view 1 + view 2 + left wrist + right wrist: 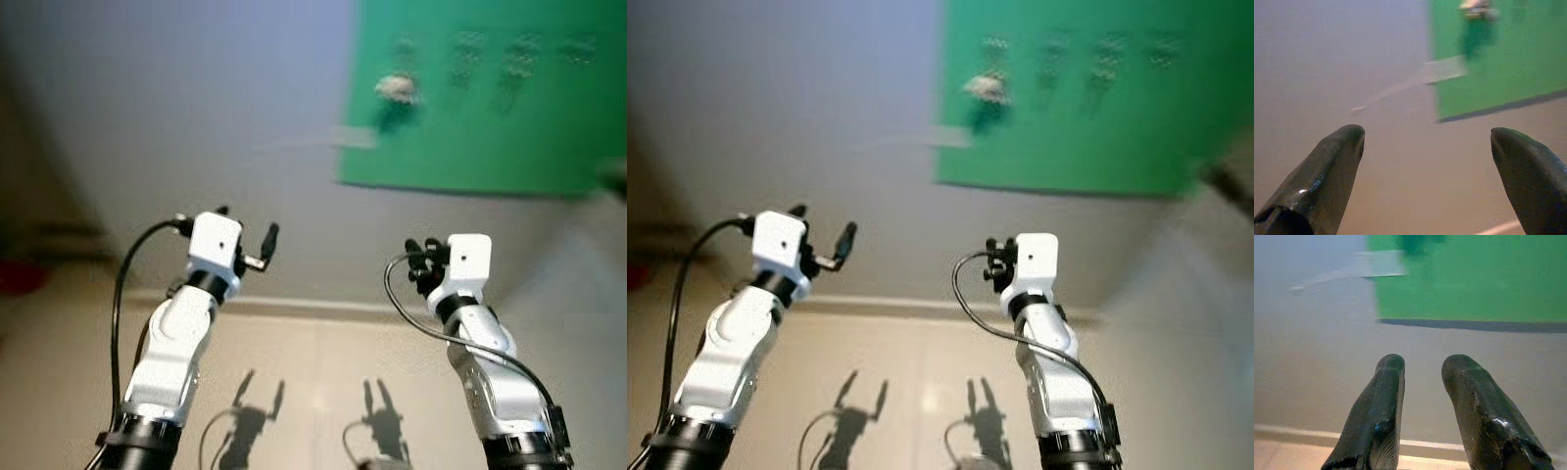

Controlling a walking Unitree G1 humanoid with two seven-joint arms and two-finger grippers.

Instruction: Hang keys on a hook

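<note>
A green board (490,127) is fixed to the wall ahead, up and to the right. A blurred row of hooks (468,45) runs along its top. A pale bunch that looks like keys (397,88) hangs at the board's left end. My left gripper (248,223) is raised in front of the bare wall, well below and left of the board, open with nothing between its fingers (1342,147). My right gripper (419,250) is held up below the board, shut and empty, its fingers (1386,382) pointing at the wall under the board's lower edge.
A strip of pale tape (355,137) sticks out from the board's left edge. A baseboard (323,306) meets the light tiled floor (313,392), where both arms cast shadows. A red object (20,276) lies far left; a dark shape (612,176) is at the right edge.
</note>
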